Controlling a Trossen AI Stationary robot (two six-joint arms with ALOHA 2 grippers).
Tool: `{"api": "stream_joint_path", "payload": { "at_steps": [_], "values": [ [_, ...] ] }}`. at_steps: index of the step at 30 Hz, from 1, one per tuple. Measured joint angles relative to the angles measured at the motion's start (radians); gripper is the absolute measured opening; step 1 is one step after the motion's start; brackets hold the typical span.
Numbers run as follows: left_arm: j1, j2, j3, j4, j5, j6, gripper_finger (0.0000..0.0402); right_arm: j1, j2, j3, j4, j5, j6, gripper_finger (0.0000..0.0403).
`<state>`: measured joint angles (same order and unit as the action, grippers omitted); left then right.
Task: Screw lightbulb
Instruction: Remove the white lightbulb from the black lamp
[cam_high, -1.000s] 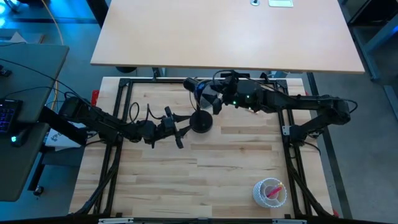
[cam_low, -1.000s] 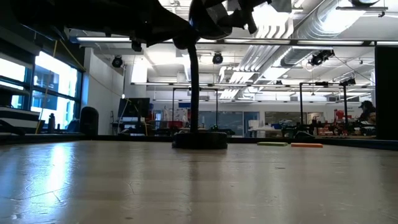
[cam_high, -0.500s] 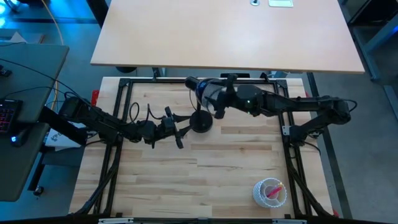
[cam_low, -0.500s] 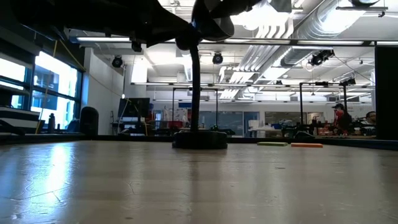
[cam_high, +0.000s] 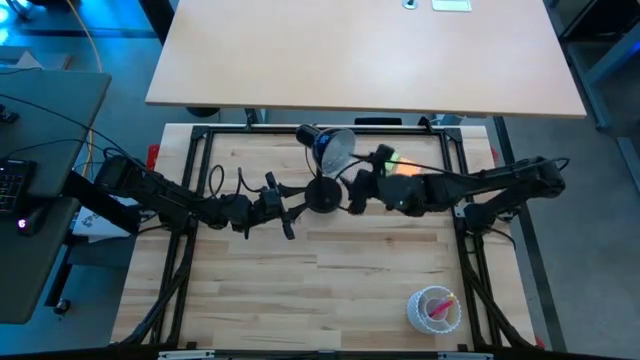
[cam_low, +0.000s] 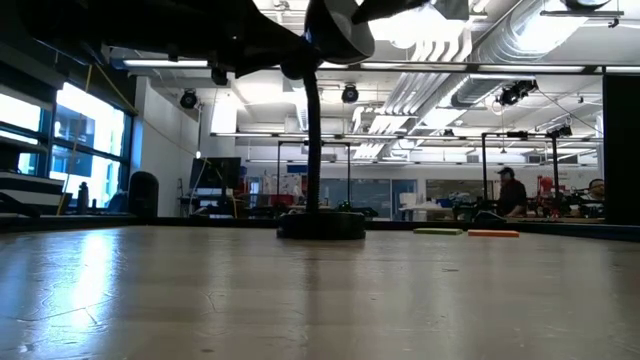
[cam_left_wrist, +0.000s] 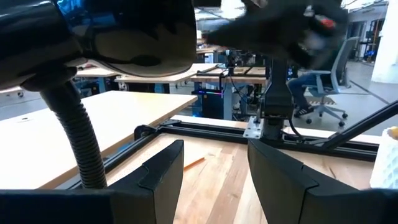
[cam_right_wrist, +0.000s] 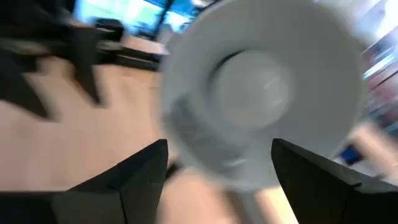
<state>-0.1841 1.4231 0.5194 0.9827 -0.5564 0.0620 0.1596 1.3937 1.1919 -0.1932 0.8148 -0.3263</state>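
Right gripper (cam_high: 352, 193) open and empty before the lightbulb (cam_right_wrist: 252, 90); left gripper (cam_high: 292, 212) half-open, empty

The left arm was stretched from the left edge of the high view toward the middle of the frame, lying low and nearly level. Its left claw (cam_high: 290, 214) was seen just left of centre, its two dark fingers (cam_left_wrist: 160, 174) parted with a clear gap between them and nothing held. The right arm was reached in from the right edge, bent at the elbow. The right claw (cam_high: 355, 190) was placed just right of centre, its fingers (cam_right_wrist: 140, 171) spread wide and empty.
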Motion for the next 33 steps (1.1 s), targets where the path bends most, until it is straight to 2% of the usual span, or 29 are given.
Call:
{"api": "stream_joint_path", "payload": {
  "at_steps": [3, 6, 8, 11, 14, 16, 18, 20, 24, 28, 33],
  "values": [
    [0.001, 0.000, 0.000, -0.001, -0.017, -0.002, 0.0172, 0.038, 0.000, 0.000, -0.104, -0.085, 0.268, 0.0284],
    [0.025, 0.006, 0.000, 0.002, -0.141, -0.071, 0.0172, 0.090, 0.000, 0.000, -0.187, -0.114, 0.412, 0.0284],
    [0.057, 0.022, 0.000, -0.005, -0.226, -0.109, 0.0172, 0.132, 0.000, 0.000, -0.215, -0.090, 0.432, 0.0284],
    [0.122, 0.071, 0.000, -0.010, -0.234, -0.105, 0.0172, 0.192, 0.000, 0.000, -0.222, -0.021, 0.440, 0.0284],
    [0.188, 0.144, 0.019, 0.031, -0.167, -0.104, 0.0172, 0.251, -0.002, 0.000, -0.223, 0.054, 0.432, 0.0284],
    [0.222, 0.199, 0.058, 0.041, -0.093, -0.104, 0.0172, 0.284, -0.002, 0.000, -0.231, 0.095, 0.425, 0.0284],
    [0.240, 0.259, 0.107, 0.040, -0.061, -0.095, 0.0172, 0.317, -0.002, 0.000, -0.237, 0.131, 0.411, 0.0284],
    [0.250, 0.315, 0.159, 0.039, -0.090, -0.061, 0.0172, 0.344, -0.002, 0.000, -0.236, 0.167, 0.397, 0.0284],
    [0.257, 0.388, 0.258, 0.035, -0.245, -0.027, 0.0170, 0.386, -0.003, 0.000, -0.243, 0.228, 0.397, 0.0284],
    [0.256, 0.405, 0.324, 0.039, -0.250, -0.004, 0.0145, 0.425, -0.003, 0.000, -0.261, 0.231, 0.413, 0.0284],
    [0.266, 0.403, 0.359, 0.026, -0.257, 0.048, 0.0086, 0.464, -0.003, 0.000, -0.295, 0.230, 0.470, 0.0284]
  ]
}}
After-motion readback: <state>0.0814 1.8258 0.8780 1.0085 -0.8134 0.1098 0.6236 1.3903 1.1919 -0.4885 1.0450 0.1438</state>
